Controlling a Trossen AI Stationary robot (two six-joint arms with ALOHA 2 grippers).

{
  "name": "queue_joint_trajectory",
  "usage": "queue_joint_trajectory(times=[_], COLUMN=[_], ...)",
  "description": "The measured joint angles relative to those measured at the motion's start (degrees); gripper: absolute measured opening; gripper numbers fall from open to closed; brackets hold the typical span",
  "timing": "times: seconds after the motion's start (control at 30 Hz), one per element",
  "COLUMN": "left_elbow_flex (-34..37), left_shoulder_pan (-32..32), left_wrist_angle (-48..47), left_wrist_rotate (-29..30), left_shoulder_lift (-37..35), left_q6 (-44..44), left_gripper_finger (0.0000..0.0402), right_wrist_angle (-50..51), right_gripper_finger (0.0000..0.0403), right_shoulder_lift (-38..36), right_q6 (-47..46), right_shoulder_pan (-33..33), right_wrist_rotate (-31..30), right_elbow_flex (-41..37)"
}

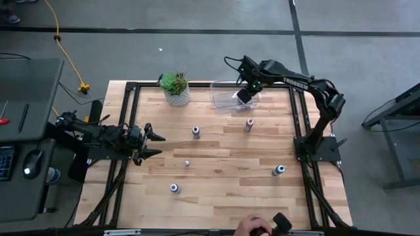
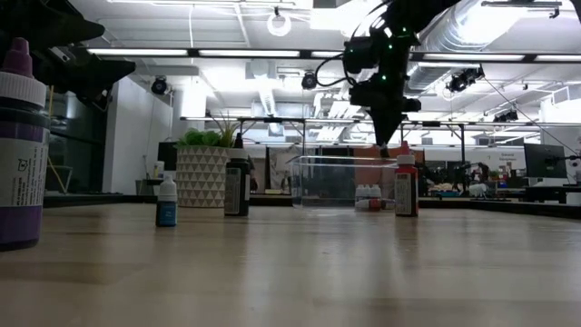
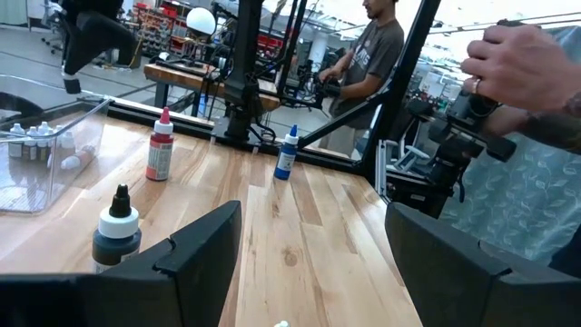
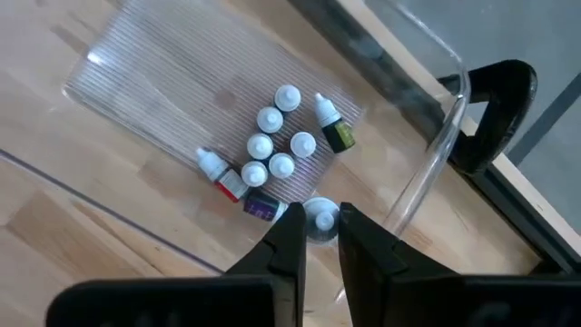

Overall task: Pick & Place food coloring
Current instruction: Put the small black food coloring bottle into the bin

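My right gripper hangs above the clear bin at the table's far side, pointing steeply down, shut on a tiny white-capped food coloring bottle. Several more tiny bottles lie clustered on the bin's floor below it. Loose on the table stand a red bottle, a dark bottle, a blue-topped one, another near the front, and a tiny one. My left gripper waits open and level at the table's left side. My right gripper pinches the tiny bottle between its two fingertips, with the white cap showing in the narrow gap. The fingers come from above, slanting down over the bin. The bottle is lifted clear, above the bottles on the bin's floor.
A potted plant stands at the far edge, left of the bin. A person's hand holds a device at the near edge; it also shows beyond my left gripper. The bin's wall rises close beside my right fingers.
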State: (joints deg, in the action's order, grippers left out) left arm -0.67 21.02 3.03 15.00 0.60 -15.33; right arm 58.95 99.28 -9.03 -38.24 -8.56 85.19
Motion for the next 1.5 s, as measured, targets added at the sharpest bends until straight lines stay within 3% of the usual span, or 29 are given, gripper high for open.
queue_joint_trajectory(times=[0.23,0.53,1.03,1.5], left_elbow_flex=[0.0,0.0,0.0,0.0], left_shoulder_pan=[0.0,0.0,-0.01,0.0], left_wrist_angle=[0.0,0.0,0.0,0.0], left_wrist_rotate=[0.0,0.0,0.01,0.0], left_shoulder_lift=[0.02,0.0,0.01,0.02], left_q6=[0.0,0.0,0.0,0.0], left_gripper_finger=[0.0271,0.0271,0.0271,0.0271], right_wrist_angle=[-0.08,-6.6,-16.41,-19.29], right_gripper_finger=[0.0046,0.0042,0.005,0.0055], right_shoulder_lift=[1.96,1.95,1.88,1.88], right_q6=[0.48,-0.92,-3.92,-6.51], right_shoulder_pan=[-0.74,-1.55,-1.9,-2.25], right_wrist_rotate=[0.43,3.69,2.65,0.17], right_elbow_flex=[-0.02,-6.45,-14.51,-14.95])
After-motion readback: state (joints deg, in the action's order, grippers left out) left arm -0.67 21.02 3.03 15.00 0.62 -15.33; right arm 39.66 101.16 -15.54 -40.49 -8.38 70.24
